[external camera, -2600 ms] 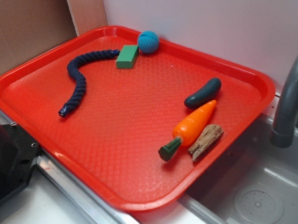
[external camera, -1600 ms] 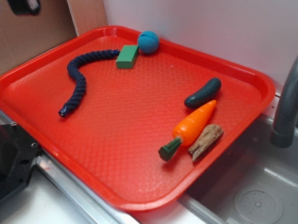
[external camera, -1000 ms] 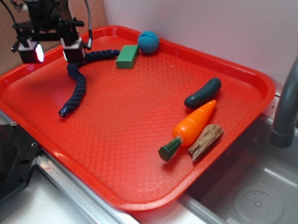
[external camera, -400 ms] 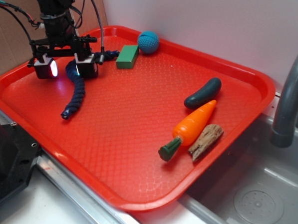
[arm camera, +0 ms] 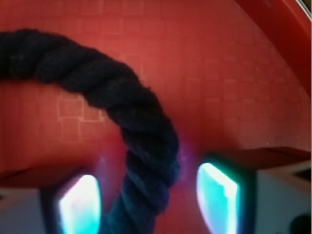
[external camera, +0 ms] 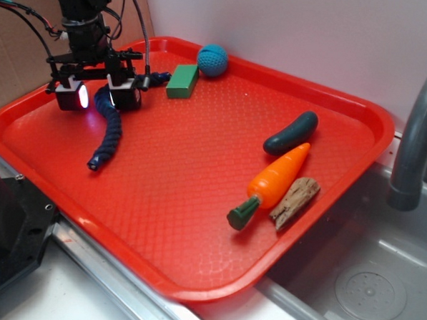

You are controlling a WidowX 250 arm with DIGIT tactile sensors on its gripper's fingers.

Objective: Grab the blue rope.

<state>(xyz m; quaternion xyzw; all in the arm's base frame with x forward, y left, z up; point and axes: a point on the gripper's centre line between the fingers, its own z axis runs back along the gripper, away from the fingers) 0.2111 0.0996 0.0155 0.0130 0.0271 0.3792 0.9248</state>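
On the red tray (external camera: pixel 196 223), we see the gripper (external camera: pixel 97 99) lowered over the bend of the blue rope (external camera: pixel 109 136), its two fingers spread wide with the rope lying between them and not yet clamped. The rope is thick, dark navy and plainly twisted, its strands winding in heavy ridges. It lies flat on the tray's textured floor in the far left part. From the gripper one length runs down toward the near left rim and ends in a blunt tip. The other curves away toward the green block (external camera: pixel 182 81), whose near end it reaches; we cannot tell whether the two touch.

In the wrist view we look straight down on the rope (arm camera: pixel 141 126) as it arcs from the upper left, bends and drops between the two glowing fingertips (arm camera: pixel 218 196). Red tray floor shows between the rope and the fingertip on either side. The fibres look fuzzy and matted, and the picture is soft at this close range.

Behind the block, in the tray's far corner, sits a teal ball (external camera: pixel 212 59). Well apart on the right side lie a dark green cucumber (external camera: pixel 291 132), an orange carrot (external camera: pixel 272 182) and a piece of wood (external camera: pixel 294 201), side by side.
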